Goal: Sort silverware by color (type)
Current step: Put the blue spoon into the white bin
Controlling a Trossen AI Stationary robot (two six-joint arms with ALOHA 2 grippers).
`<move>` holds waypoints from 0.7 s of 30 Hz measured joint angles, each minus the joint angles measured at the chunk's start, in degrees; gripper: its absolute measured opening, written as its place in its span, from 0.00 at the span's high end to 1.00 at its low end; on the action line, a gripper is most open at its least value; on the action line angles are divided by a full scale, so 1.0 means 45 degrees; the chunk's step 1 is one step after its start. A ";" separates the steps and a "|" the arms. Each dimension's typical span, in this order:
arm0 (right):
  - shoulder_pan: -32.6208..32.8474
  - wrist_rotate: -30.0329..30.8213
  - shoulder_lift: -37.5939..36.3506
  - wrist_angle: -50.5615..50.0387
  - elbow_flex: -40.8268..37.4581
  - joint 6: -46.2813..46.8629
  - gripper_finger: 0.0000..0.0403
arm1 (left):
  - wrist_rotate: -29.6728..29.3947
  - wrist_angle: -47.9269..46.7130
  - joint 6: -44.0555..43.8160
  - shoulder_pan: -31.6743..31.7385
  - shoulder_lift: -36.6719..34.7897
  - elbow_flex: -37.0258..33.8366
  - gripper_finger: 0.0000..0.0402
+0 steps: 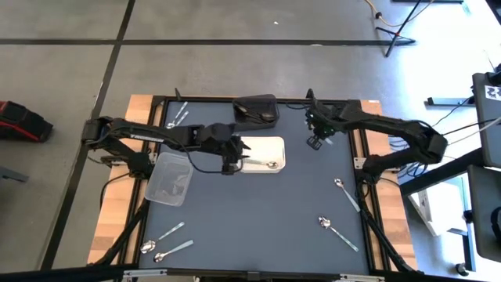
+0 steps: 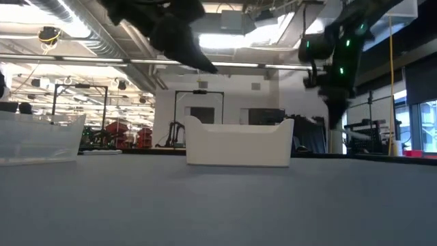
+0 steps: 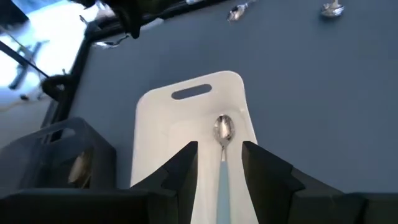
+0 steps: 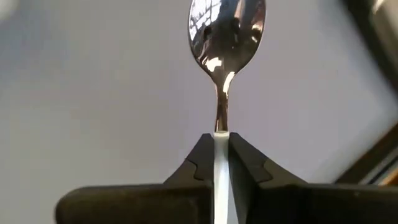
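My left gripper (image 3: 219, 152) is open just over the left end of the white tray (image 1: 252, 146). Its fingers stand on either side of the handle of a shiny silver spoon (image 3: 223, 129) that lies in the tray, and they do not touch it. My right gripper (image 4: 221, 134) hangs above the table's far right part (image 1: 315, 142), right of the black container (image 1: 257, 110), shut on a second shiny spoon (image 4: 227, 28). Loose spoons lie at the far left (image 1: 177, 117), near left (image 1: 164, 241) and right (image 1: 345, 193), (image 1: 337, 232). My right gripper pinches the spoon's handle (image 4: 221, 121) between its two fingers, which come from above and point down. The handle lies across the fingers, and the bowl (image 4: 227, 25) sticks out to one side of them. The spoon is lifted clear of the table.
A clear container (image 1: 172, 178) sits left of the white tray, under my left arm. The black container stands at the far edge and has something dark inside it (image 3: 78, 168). Open table lies in the middle and toward the near edge.
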 joint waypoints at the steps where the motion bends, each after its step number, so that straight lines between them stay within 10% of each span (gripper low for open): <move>1: 0.0347 -0.0011 -0.0222 0.0254 0.0125 0.0005 0.96 | -0.0001 0.0369 0.0009 0.0073 -0.0305 -0.0276 0.70; 21: 0.4633 -0.1074 -0.0569 0.7068 0.1372 -0.0461 0.96 | -0.2894 0.2409 -0.1294 0.0641 -0.5900 -0.4095 0.70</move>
